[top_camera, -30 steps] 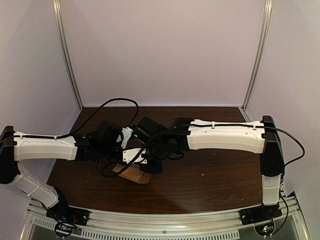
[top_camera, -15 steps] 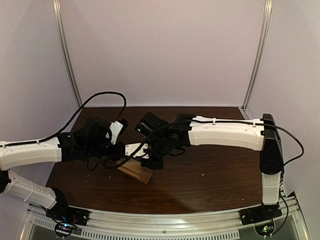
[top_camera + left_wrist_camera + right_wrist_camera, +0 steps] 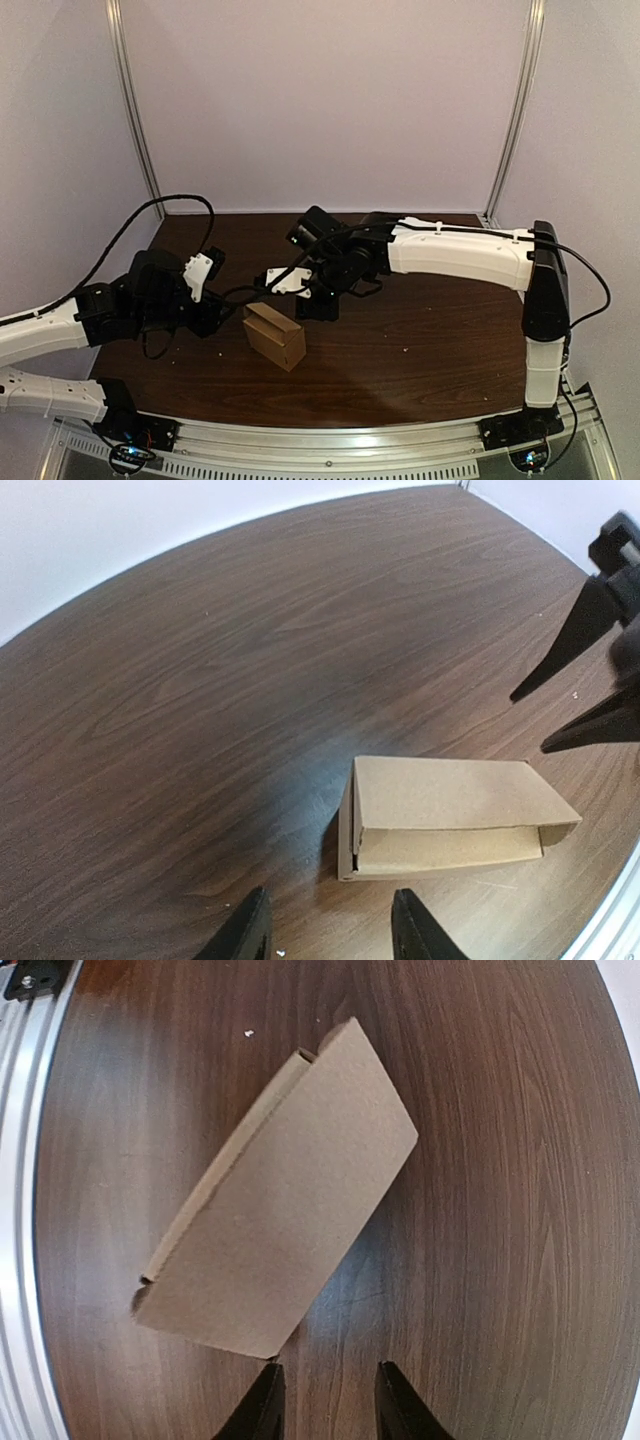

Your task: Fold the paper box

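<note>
One dark wooden table [image 3: 430, 350] carried everything. Left arm [image 3: 40, 335] reached in low from the left, right arm [image 3: 460, 255] stretched across from the right, both pointed at the table's middle.

The paper box [image 3: 274, 336] sat on the wood near the front edge, centre-left, between the two grippers and touching neither. It looked formed into a rectangular shape still open along one long side, resting on one long face.

The left gripper [image 3: 330, 935] sat just beside the box, fingers apart, nothing between them. The right gripper [image 3: 325, 1405] hovered just behind and above it, fingers apart too, also empty.

In the left wrist view, the box's near long side stood open, showing the inside. Could not tell whether the end flaps were fully seated.

Risks, judged from this:
- Nothing held the box, so that open side could spread wider.
- A one-sided push would likely slide the light card on the smooth wood, maybe toward the front rail [image 3: 330, 445].
- A hard squeeze could dent the hollow walls.
- The grippers were near each other, so approaching together could make them clash.

A few pale specks [image 3: 578, 693] lay on the wood.
</note>
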Available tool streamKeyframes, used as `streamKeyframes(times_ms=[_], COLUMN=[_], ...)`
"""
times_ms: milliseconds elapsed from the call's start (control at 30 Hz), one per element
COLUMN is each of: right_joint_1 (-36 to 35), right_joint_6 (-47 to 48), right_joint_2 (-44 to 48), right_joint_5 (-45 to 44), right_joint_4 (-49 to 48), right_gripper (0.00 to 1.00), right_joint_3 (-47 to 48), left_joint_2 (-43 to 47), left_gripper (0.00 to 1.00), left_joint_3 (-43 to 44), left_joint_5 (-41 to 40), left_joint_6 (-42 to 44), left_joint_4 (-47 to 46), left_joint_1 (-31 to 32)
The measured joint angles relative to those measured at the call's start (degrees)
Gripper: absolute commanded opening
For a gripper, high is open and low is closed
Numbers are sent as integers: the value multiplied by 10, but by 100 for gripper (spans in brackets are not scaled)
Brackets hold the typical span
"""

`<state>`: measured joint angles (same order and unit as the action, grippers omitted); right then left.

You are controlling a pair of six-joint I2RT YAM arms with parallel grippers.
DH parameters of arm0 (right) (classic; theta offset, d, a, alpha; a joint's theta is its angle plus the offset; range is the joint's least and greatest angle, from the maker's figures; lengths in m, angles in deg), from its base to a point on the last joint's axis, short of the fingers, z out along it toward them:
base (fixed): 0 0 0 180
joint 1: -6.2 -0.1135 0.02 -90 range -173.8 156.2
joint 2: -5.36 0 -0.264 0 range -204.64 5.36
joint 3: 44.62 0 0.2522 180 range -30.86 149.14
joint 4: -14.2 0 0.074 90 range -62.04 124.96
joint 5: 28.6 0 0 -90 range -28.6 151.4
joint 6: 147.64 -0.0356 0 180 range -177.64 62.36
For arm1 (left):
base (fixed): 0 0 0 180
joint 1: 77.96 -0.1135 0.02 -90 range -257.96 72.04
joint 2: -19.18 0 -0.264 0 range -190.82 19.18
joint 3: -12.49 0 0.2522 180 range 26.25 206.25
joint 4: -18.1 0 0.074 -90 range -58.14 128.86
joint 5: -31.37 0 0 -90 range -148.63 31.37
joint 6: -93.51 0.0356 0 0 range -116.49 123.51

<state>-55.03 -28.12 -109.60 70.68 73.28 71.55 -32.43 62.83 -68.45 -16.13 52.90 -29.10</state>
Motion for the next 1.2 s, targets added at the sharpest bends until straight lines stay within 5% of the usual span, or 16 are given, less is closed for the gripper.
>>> streamKeyframes(times_ms=[533,1200], right_joint_1=[-55,-59], right_joint_6=[-21,-28], right_joint_2=[-27,-58], right_joint_5=[61,-4], right_joint_4=[63,22], right_gripper=[46,26], right_joint_3=[129,85], left_joint_2=[-45,-71], left_gripper=[41,50], left_joint_3=[-43,19], left_joint_5=[16,-60], left_joint_6=[-1,-54], left_joint_4=[-66,-30], left_joint_1=[0,-39])
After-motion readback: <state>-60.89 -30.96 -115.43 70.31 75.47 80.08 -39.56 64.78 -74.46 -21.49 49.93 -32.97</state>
